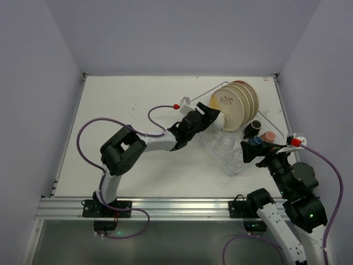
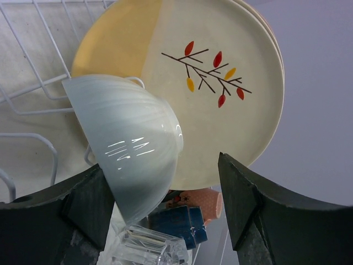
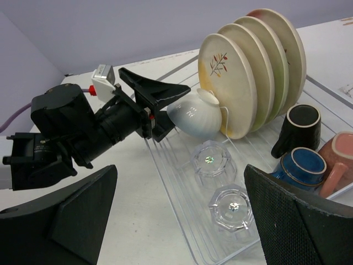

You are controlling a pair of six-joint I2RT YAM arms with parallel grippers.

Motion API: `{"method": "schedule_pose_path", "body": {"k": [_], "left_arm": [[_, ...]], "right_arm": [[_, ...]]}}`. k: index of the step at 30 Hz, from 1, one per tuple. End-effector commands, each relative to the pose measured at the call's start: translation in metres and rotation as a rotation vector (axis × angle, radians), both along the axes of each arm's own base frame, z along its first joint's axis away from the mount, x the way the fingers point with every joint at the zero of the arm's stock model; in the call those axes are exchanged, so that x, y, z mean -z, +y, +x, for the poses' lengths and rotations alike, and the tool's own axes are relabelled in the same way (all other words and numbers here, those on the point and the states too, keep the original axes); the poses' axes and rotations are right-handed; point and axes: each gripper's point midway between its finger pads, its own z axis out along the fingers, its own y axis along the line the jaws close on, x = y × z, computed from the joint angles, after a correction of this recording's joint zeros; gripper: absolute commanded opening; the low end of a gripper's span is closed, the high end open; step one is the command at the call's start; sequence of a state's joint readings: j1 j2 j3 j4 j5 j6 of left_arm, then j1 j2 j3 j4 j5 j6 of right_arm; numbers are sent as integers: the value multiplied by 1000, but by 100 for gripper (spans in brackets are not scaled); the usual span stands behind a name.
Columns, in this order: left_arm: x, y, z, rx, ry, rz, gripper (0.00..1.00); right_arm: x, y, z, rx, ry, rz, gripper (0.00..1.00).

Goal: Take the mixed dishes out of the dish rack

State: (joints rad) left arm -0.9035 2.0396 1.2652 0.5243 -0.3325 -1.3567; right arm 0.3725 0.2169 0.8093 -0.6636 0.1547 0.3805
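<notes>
Dish rack (image 1: 234, 168), white table's (image 1: 132, 105) far right corner, lilac walls (image 1: 176, 33): four plates (image 3: 229, 83), one bowl (image 3: 196, 113), two glasses (image 3: 212, 159), three cups (image 3: 300, 130). Left gripper (image 1: 212, 117) spread around bowl; right gripper (image 1: 251, 149) spread wide.

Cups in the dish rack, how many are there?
3: dark cup beside the plates, blue cup nearer the camera, pink cup to the blue cup's right. Others may hide behind the plates.
</notes>
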Motion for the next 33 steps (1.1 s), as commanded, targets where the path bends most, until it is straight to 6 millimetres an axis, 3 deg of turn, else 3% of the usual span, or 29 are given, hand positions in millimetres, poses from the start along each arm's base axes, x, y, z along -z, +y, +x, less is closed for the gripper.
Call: {"method": "schedule_pose_path", "body": {"k": [1, 11, 15, 23, 33], "left_arm": [[-14, -10, 0, 21, -11, -117, 74], [-9, -9, -1, 22, 17, -134, 66], [-11, -9, -1, 20, 14, -145, 57], [-7, -8, 1, 15, 21, -132, 56], [-9, -8, 1, 11, 11, -131, 42]], "right_arm": [[-6, 6, 5, -27, -22, -7, 99], [-5, 7, 5, -34, -18, -8, 99], [-5, 8, 5, -37, -16, -8, 99], [-4, 8, 5, -38, -15, -9, 99], [-3, 8, 4, -41, -13, -9, 99]]}}
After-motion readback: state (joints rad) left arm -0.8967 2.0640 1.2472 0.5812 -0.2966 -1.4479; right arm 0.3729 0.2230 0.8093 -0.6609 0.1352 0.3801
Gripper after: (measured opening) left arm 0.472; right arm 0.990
